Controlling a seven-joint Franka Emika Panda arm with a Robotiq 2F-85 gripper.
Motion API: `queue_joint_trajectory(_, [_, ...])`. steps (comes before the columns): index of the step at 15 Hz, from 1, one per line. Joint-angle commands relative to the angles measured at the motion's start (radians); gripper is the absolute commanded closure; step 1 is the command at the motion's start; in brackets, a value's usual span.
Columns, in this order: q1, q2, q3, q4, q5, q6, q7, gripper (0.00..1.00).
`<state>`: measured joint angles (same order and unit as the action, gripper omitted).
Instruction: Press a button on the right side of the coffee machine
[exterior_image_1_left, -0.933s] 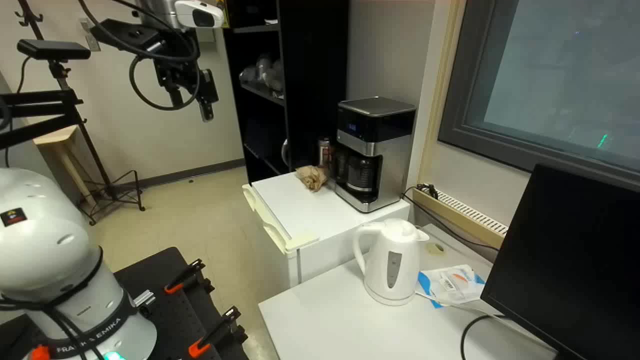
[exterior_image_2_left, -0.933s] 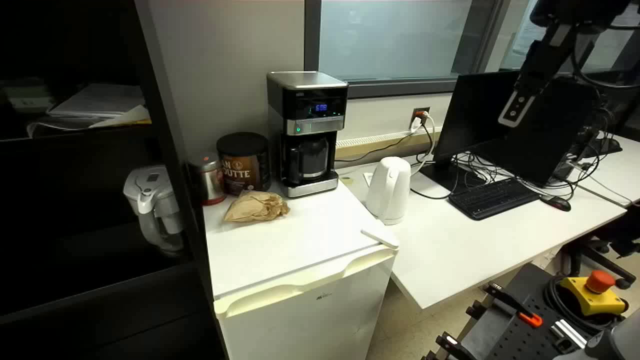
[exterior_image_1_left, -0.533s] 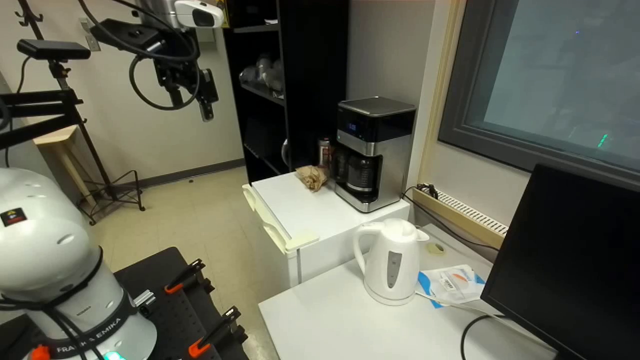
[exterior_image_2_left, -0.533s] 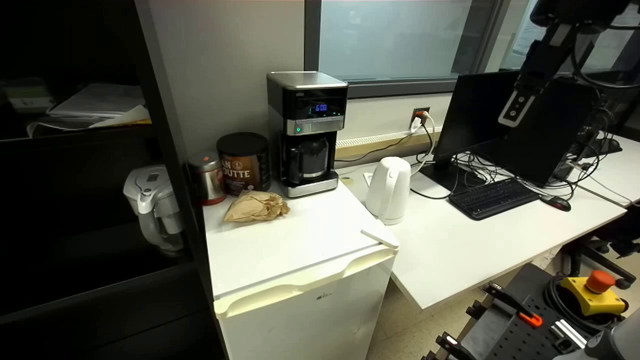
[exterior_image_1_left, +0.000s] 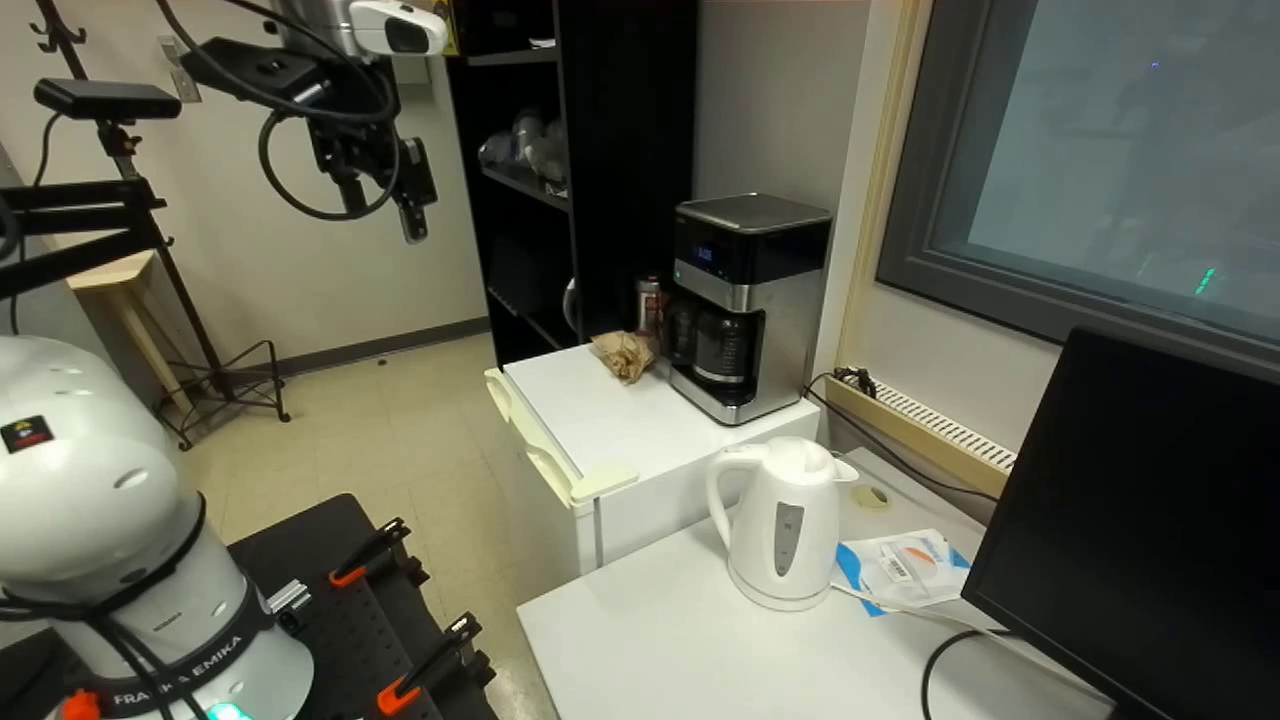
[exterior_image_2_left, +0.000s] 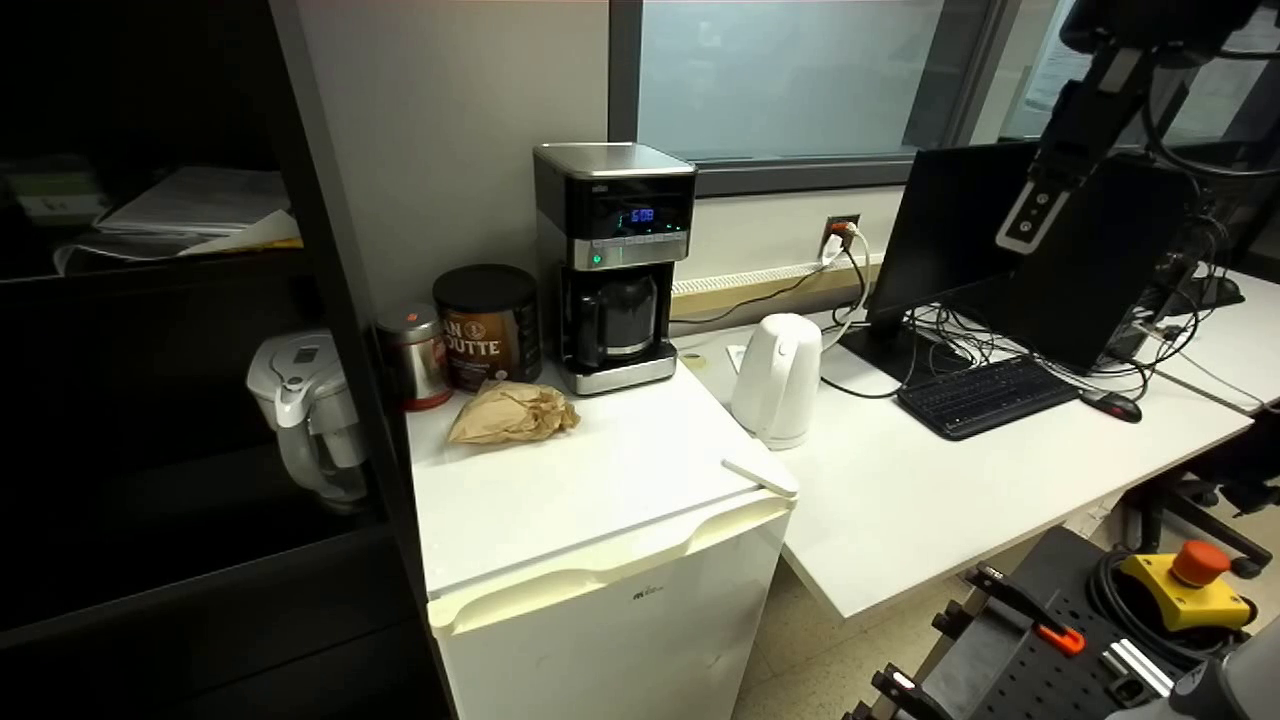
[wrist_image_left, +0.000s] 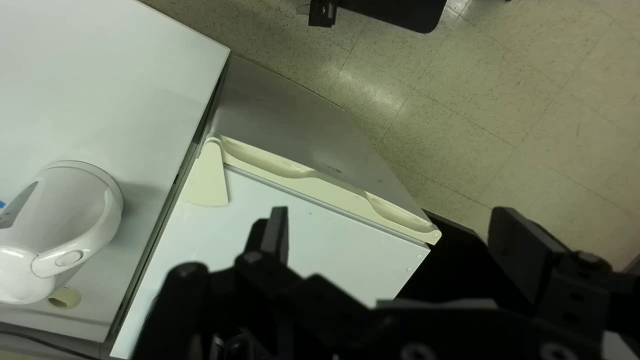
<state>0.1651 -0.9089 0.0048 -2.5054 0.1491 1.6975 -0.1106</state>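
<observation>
The coffee machine (exterior_image_1_left: 790, 330) is a boxy black and silver drip maker with a dark glass carafe. It stands upright at the back of a white mini fridge top in both exterior views (exterior_image_2_left: 628, 255). Its front has a lit blue display (exterior_image_2_left: 641, 215), a silver button strip (exterior_image_2_left: 645, 240) below it, and a green light at the strip's left. Single buttons are too small to make out. My gripper (exterior_image_1_left: 383, 220) hangs high in the air, well apart from the machine. In the wrist view its fingers (wrist_image_left: 390, 215) are wide apart with nothing between them. The machine is not recognisable there.
A white kettle (exterior_image_1_left: 785, 530) stands on the desk beside the fridge (exterior_image_2_left: 600, 490). A paper bag (exterior_image_2_left: 513, 412), a dark coffee can (exterior_image_2_left: 487, 325) and a metal canister (exterior_image_2_left: 415, 355) stand left of the machine. A black shelf (exterior_image_1_left: 630, 160) and a monitor (exterior_image_1_left: 1150, 510) flank the area.
</observation>
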Motion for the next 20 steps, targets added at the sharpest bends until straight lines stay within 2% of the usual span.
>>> queue_joint_trajectory(1, [-0.031,0.011,0.01,-0.032,-0.016,0.058,-0.018,0.0])
queue_joint_trajectory(6, [-0.045,0.057,0.014,-0.104,-0.091,0.232,-0.046,0.0])
queue_joint_trajectory(11, [-0.049,0.166,0.017,-0.139,-0.191,0.416,-0.069,0.0])
queue_joint_trajectory(12, [-0.054,0.193,0.022,-0.143,-0.217,0.459,-0.071,0.25])
queue_joint_trajectory(13, [-0.057,0.217,0.024,-0.144,-0.243,0.492,-0.075,0.26])
queue_joint_trajectory(20, [-0.137,0.369,0.064,-0.169,-0.49,0.855,-0.044,0.79])
